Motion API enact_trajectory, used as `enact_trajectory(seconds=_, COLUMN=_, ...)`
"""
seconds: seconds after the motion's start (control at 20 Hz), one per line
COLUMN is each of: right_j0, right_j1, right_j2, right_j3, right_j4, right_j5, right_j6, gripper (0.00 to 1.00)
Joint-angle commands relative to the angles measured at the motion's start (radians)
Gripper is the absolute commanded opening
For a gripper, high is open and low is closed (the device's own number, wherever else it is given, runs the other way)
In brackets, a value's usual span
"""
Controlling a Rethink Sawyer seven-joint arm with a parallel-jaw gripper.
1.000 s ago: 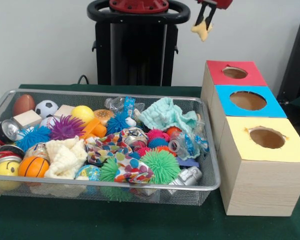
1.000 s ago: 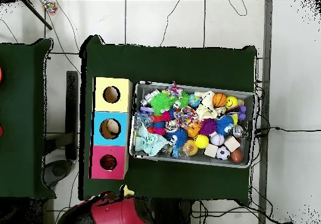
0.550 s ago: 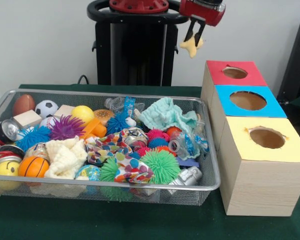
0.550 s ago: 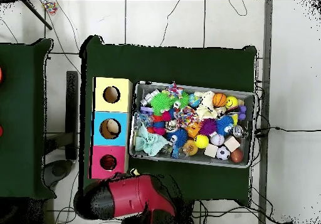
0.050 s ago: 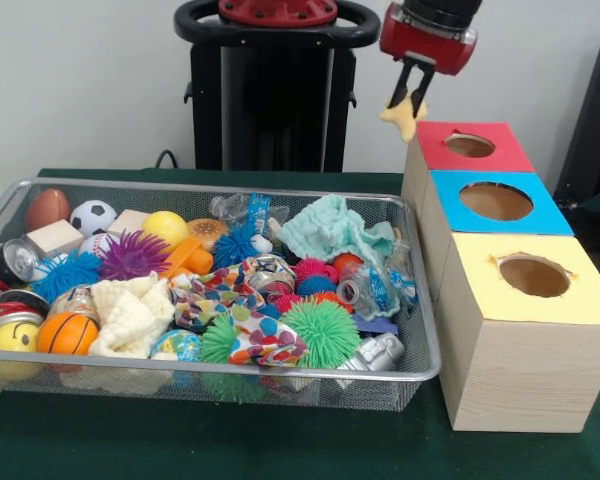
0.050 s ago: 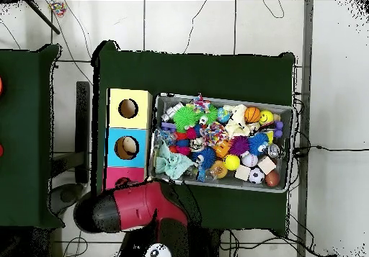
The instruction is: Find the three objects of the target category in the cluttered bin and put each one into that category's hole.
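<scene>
I see the silver wire-mesh bin [image 5: 420,340] crammed with toys: spiky rubber balls, an orange mini basketball [image 5: 67,333], a small soccer ball [image 5: 92,216], a mint green cloth [image 5: 330,230], crushed cans and wooden blocks. Beside it stand three wooden boxes in a row, with a red-topped box [image 5: 500,150], a blue-topped box [image 5: 550,205] and a yellow-topped box [image 5: 580,300], each with a round hole. My red and black gripper [image 5: 410,100] is clamped on a pale yellow star-shaped piece [image 5: 402,117], held in the air just beside the red box's far left corner. Overhead, the arm [image 6: 133,207] covers most of the red box, so I cannot make out its hole there.
</scene>
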Motion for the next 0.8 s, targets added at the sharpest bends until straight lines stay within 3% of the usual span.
enact_trajectory(seconds=0.05, right_j0=0.096, right_j1=0.058, right_j2=0.087, right_j3=-0.19, right_j4=0.08, right_j5=0.177, right_j6=0.159, gripper=0.0)
enact_trajectory(seconds=0.4, right_j0=0.148, right_j1=0.117, right_j2=0.085, right_j3=-0.264, right_j4=0.128, right_j5=0.168, right_j6=0.159, gripper=0.0)
enact_trajectory(seconds=0.8, right_j0=0.105, right_j1=0.107, right_j2=0.12, right_j3=-0.221, right_j4=0.179, right_j5=0.117, right_j6=0.066, gripper=0.0)
